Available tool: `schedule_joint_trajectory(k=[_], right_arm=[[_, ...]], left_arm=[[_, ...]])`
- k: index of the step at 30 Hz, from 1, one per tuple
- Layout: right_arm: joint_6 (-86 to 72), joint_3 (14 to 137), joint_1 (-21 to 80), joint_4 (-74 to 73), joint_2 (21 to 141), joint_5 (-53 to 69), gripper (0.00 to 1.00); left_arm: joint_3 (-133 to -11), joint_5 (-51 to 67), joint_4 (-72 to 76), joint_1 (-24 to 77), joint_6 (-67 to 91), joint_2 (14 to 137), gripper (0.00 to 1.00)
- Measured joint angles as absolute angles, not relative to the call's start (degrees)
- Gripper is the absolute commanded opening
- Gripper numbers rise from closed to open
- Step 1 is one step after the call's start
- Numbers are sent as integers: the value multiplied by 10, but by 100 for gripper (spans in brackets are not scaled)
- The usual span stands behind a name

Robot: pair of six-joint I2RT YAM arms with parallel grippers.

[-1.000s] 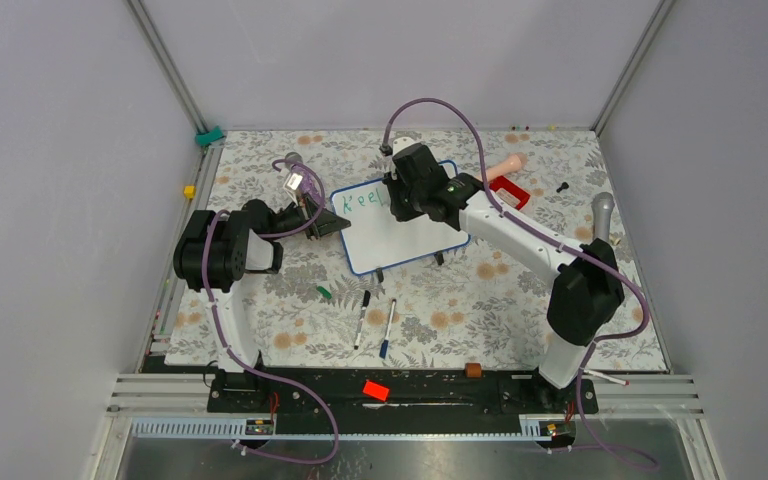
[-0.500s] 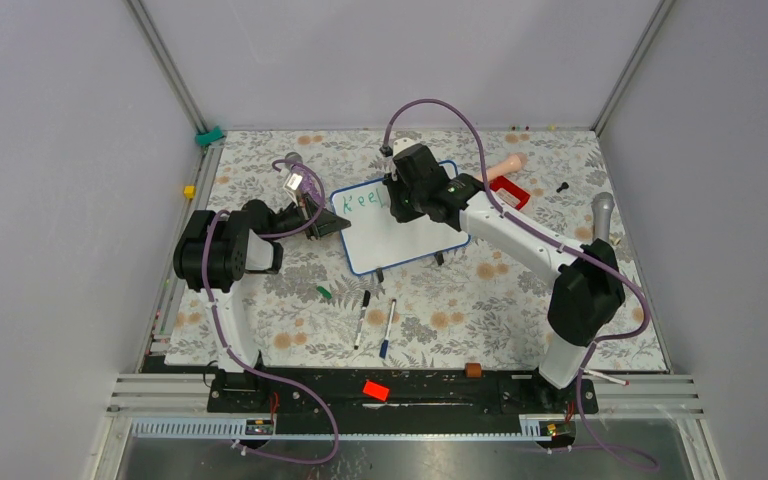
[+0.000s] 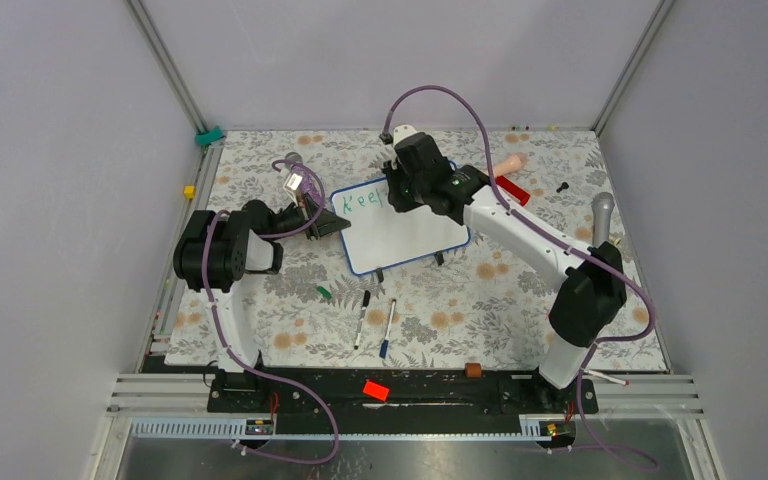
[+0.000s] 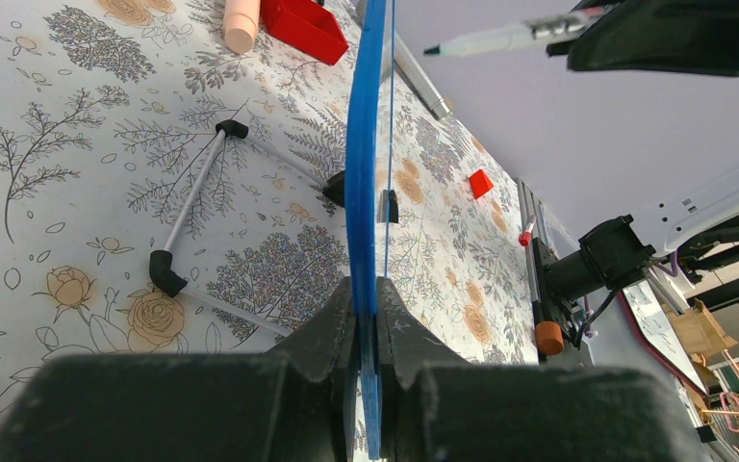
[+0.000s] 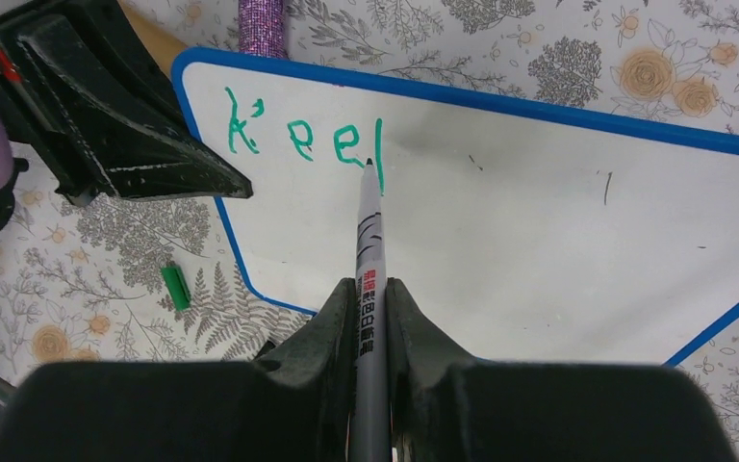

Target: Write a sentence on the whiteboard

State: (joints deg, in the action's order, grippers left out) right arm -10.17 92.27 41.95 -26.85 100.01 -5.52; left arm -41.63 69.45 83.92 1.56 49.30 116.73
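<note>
Plainly, the sentence [image 5: 303, 144] reads "Kee" plus a stroke; right gripper [image 5: 370, 289] clamps marker [image 5: 368, 226], left gripper [image 4: 366, 294] clamps whiteboard [image 4: 366, 144]

My overhead camera sits high above and behind the arm bases [image 3: 232, 380]. It tilts down and forward, far enough back to take in the whole floral worktop [image 3: 480, 300] and both arms. My left wrist camera rides low, right behind the left fingers [image 4: 332, 327]. It is very close and sights edge-on along the whiteboard [image 4: 366, 144], across the worktop toward the right side. My right wrist camera looks steeply down past the right fingers [image 5: 332, 327] and along the marker [image 5: 368, 241] onto the board's face, close in. All three views share the whiteboard. The right wrist view also catches the left fingers, and the left wrist view catches the marker's tip.
</note>
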Motion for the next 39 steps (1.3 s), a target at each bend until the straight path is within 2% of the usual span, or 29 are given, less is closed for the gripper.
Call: schedule_joint_trajectory(k=[39], right_arm=[[-97, 974, 420, -280, 1042, -84, 0]], left_arm=[[-416, 694, 839, 16, 493, 1167, 0]])
